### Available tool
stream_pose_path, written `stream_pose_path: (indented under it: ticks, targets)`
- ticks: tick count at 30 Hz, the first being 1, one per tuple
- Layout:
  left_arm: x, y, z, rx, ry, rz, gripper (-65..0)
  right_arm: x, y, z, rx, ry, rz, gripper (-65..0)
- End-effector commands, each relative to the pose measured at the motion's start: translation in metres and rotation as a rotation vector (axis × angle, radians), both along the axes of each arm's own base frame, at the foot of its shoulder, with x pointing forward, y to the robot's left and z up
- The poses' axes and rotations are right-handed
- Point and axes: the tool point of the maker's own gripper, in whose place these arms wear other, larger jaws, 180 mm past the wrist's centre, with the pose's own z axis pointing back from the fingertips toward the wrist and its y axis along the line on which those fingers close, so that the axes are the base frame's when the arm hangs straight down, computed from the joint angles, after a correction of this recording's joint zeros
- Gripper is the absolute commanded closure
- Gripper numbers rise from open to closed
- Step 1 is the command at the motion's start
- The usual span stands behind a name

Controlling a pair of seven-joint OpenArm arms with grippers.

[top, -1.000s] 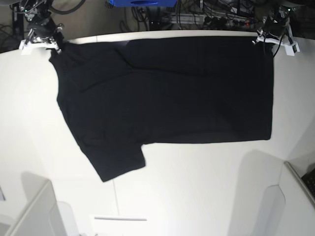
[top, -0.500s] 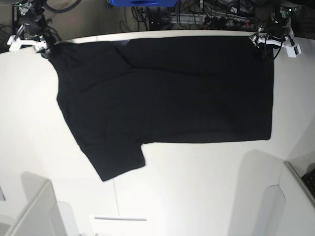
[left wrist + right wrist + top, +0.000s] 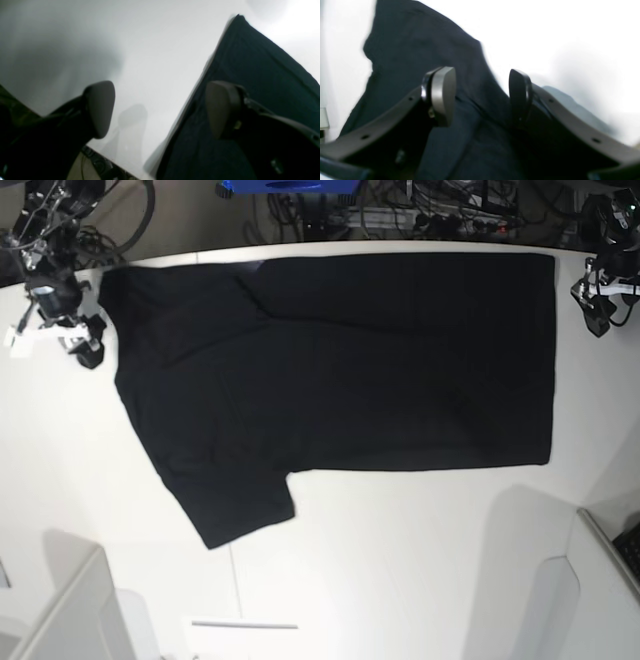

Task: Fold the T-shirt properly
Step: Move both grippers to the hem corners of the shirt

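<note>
The black T-shirt (image 3: 350, 370) lies spread flat, plain side up, across the far half of the white table (image 3: 400, 560), with one sleeve (image 3: 240, 500) pointing toward the near left. My left gripper (image 3: 600, 315) hangs just off the shirt's far right corner; in the left wrist view the left gripper (image 3: 160, 110) is open and empty over bare table, the T-shirt (image 3: 262, 75) edge running under one finger. My right gripper (image 3: 85, 345) sits beside the far left corner. In the right wrist view the right gripper (image 3: 482, 95) is open above the T-shirt (image 3: 420, 50), holding nothing.
Cables and a blue box (image 3: 290, 186) lie beyond the table's far edge. Grey-white bins stand at the near left (image 3: 70, 610) and near right (image 3: 600, 580). A thin white strip (image 3: 245, 625) lies near the front edge.
Both grippers have opened and let go of the shirt's far corners. Each has pulled outward and toward the near side. The shirt stays flat where it was.
</note>
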Motion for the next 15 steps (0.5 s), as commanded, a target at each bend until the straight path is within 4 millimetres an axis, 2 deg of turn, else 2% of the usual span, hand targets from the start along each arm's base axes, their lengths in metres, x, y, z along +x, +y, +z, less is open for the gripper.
stream_pose_path:
  ticks: [1, 2, 4, 6, 10, 12, 15]
  targets:
    - [0.008, 0.006, 0.013, 0.033, -0.031, -0.013, -54.3, 0.014, -0.001, 0.012, -0.021, -0.047, 0.016, -32.0]
    - [0.011, 0.006, 0.014, 0.035, -0.037, -0.014, -52.8, 0.019, 0.004, 0.011, -0.013, -0.051, 0.028, -32.0]
    - [0.019, 0.000, 0.013, 0.024, -0.049, -0.033, -43.8, 0.033, 0.011, 0.011, -0.034, -0.050, 0.067, -32.0]
    - [0.031, -0.004, 0.015, 0.031, -0.053, -0.073, -30.8, 0.047, 0.021, 0.009, -0.057, -0.044, 0.106, -32.0]
    - [0.052, -0.020, 0.011, 0.024, -0.041, -0.164, 0.0, 0.076, 0.040, 0.007, -0.127, -0.031, 0.186, -32.0]
    - [0.063, -0.025, 0.010, 0.020, -0.045, -0.193, 0.0, 0.094, 0.047, 0.008, -0.146, -0.036, 0.214, -32.4]
    - [0.066, -0.021, 0.003, 0.015, -0.025, -0.201, 0.0, 0.121, 0.054, 0.007, -0.138, -0.040, 0.234, -32.7]
